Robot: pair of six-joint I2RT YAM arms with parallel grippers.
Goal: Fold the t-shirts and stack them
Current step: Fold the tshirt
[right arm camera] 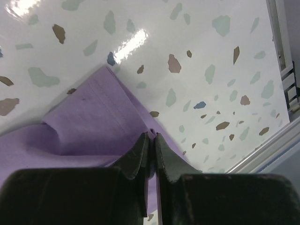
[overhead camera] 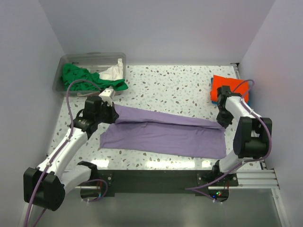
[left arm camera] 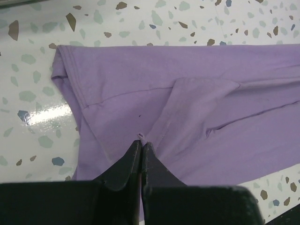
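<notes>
The lavender t-shirt (overhead camera: 163, 135) lies stretched across the table in a long folded band. My left gripper (overhead camera: 112, 109) is shut on its far left edge; the left wrist view shows a pinch of purple cloth (left arm camera: 140, 137) between the closed fingertips (left arm camera: 142, 144). My right gripper (overhead camera: 220, 124) is shut on the shirt's far right corner, with cloth (right arm camera: 93, 122) nipped at its tips (right arm camera: 152, 137). A green t-shirt (overhead camera: 85, 77) and a white one (overhead camera: 112, 72) lie in the clear tub. An orange t-shirt (overhead camera: 228, 87) lies folded on a blue one (overhead camera: 213, 91) at the far right.
The clear plastic tub (overhead camera: 90, 58) stands at the far left corner. Grey walls close in the speckled table (overhead camera: 170, 90) on three sides. A metal rail (right arm camera: 281, 42) runs along the right edge.
</notes>
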